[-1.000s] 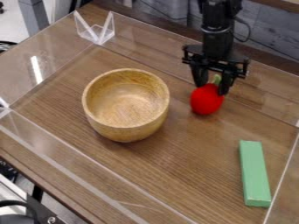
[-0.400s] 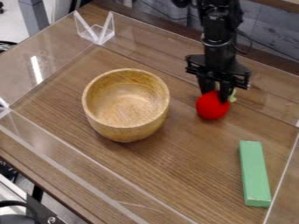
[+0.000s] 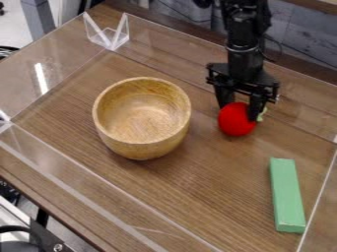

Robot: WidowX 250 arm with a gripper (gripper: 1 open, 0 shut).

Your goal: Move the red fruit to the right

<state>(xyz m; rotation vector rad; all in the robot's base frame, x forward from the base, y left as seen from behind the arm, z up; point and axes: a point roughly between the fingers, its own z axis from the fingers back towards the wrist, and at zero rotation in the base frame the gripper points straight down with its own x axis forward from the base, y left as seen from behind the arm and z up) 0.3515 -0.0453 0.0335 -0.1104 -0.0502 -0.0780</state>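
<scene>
Black end effector [image 3: 242,101] vertical, fingers straddling red fruit [image 3: 235,119].

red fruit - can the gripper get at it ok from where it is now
Probably yes. The gripper points down right over the red fruit, fingers straddling its top, with nothing between them. The wooden bowl and green block sit well clear.
</scene>
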